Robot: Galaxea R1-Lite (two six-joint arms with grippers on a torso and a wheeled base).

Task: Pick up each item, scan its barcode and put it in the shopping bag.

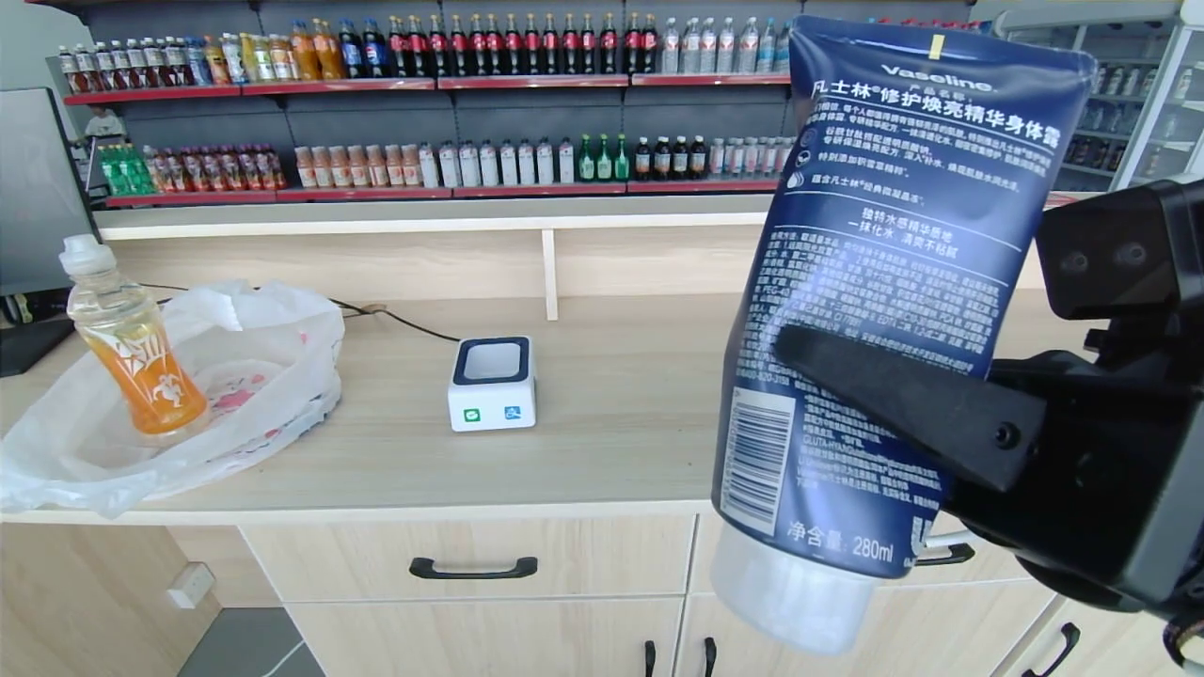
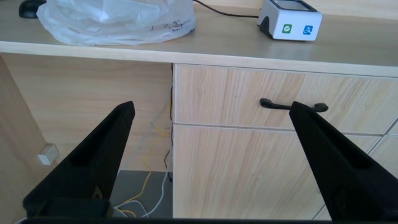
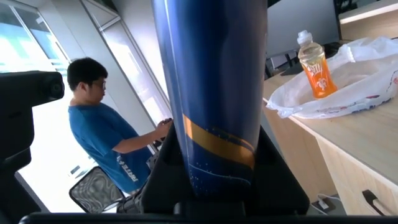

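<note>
Head view: we find the right gripper [image 1: 847, 376] clamped on the blue tube [image 1: 903, 216], cap downward. Left gripper [image 2: 211, 155] stands spread apart, facing the drawer front [image 2: 230, 99].

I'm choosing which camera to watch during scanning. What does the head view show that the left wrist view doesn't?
Head view: the blue tube clamped in the right gripper, an orange drink bottle standing in the shopping bag, shelves of drinks. Left wrist view: the left gripper, open, below counter level facing the drawers. Both: scanner, bag, counter, a drawer handle.
</note>
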